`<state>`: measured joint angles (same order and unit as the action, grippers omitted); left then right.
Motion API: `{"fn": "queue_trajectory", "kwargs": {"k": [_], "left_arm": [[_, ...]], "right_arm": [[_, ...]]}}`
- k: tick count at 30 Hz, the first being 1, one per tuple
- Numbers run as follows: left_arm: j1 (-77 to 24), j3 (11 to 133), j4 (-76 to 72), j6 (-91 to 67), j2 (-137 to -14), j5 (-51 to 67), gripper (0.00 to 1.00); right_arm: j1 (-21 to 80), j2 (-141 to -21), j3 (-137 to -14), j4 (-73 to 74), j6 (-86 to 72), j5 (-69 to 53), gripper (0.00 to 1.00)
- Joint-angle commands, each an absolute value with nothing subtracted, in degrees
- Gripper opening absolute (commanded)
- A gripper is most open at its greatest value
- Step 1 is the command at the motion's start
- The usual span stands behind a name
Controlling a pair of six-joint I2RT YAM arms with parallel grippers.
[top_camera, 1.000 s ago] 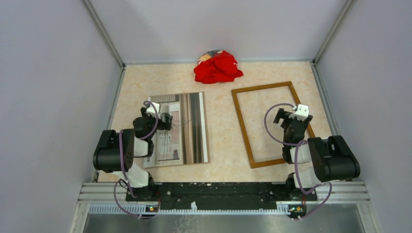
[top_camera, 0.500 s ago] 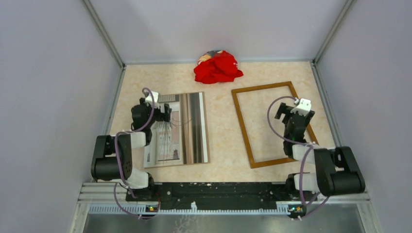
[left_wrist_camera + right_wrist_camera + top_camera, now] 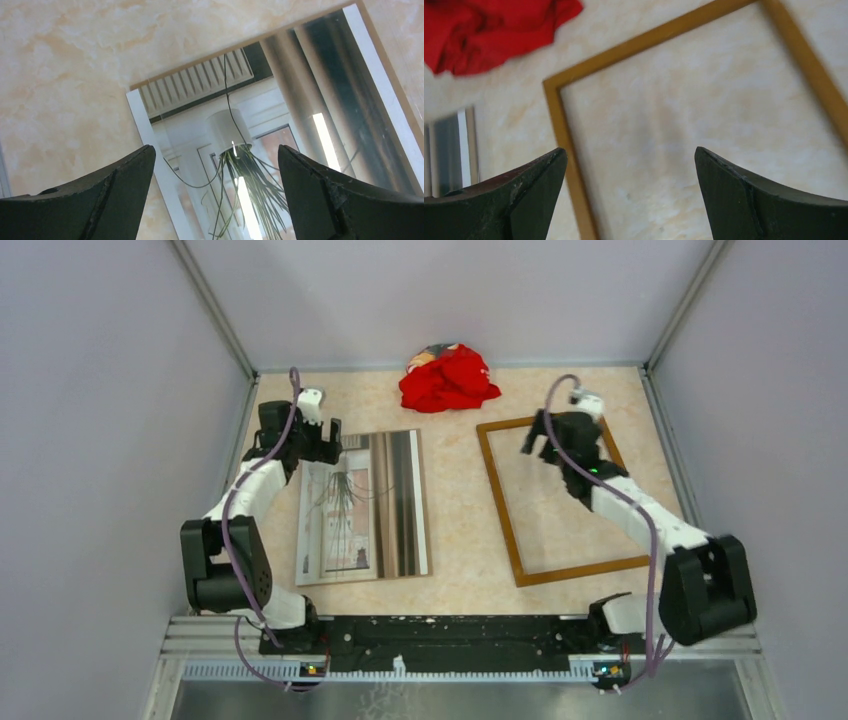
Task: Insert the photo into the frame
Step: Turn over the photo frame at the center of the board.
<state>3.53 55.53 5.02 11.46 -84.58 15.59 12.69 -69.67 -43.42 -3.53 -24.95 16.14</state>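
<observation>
The left gripper is hovering over the far-left corner of the photo, jaws standing wide apart and empty. The photo is lying face up at 9 o'clock on the table. A red cloth is sitting at 12 o'clock. The frame is lying flat at 3 o'clock, apart from the photo, and the right gripper is hanging over its far end, jaws spread and holding nothing.

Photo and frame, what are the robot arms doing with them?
Two robot arms are getting ready to put the photo into the frame. The photo lies flat on the table, picture side up, and the left end effector hovers open above its far end. The empty frame lies beside it, with the right end effector open above its far end. Nothing is held yet.
</observation>
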Motion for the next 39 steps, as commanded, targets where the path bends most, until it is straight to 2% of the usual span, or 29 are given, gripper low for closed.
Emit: {"fn": "queue_trajectory", "kwargs": {"k": [1,5,15,18,21,22,24,27,33,39], "left_arm": [[4.1,61.4,20.2,13.6,-85.2,17.0,0.99],[4.3,61.5,23.5,14.9,-84.8,17.6,0.99],[4.3,62.7,28.1,17.2,-83.3,18.0,0.99],[4.3,63.1,29.0,17.2,-83.2,18.5,0.99],[4.2,63.5,29.6,17.4,-83.2,19.4,0.99],[4.2,63.6,29.8,17.6,-83.2,19.7,0.99],[4.3,64.1,30.2,17.8,-83.2,20.4,0.99],[4.2,64.9,31.0,17.8,-83.2,21.4,0.99],[3.1,65.9,31.4,17.7,-82.8,24.6,0.99],[-2.1,67.6,32.1,17.7,-82.1,23.8,0.99]], "right_arm": [[28.0,-82.6,-54.6,16.9,-23.0,22.2,0.97],[34.4,-88.9,-56.2,17.7,-23.4,25.4,0.91],[37.3,-98.6,-57.2,17.4,-23.6,24.7,0.75],[37.5,-100.2,-56.9,17.1,-23.9,24.1,0.66],[37.6,-100.6,-56.0,16.8,-24.5,23.3,0.50],[37.6,-100.5,-55.7,16.6,-24.8,23.2,0.38],[37.6,-99.8,-55.3,16.6,-25.1,22.8,0.20],[37.6,-98.2,-56.8,18.1,-25.7,21.7,0.01],[37.7,-90.6,-64.7,24.6,-27.7,17.6,0.00],[37.7,-84.7,-75.7,31.0,-32.0,7.4,0.00]]}}
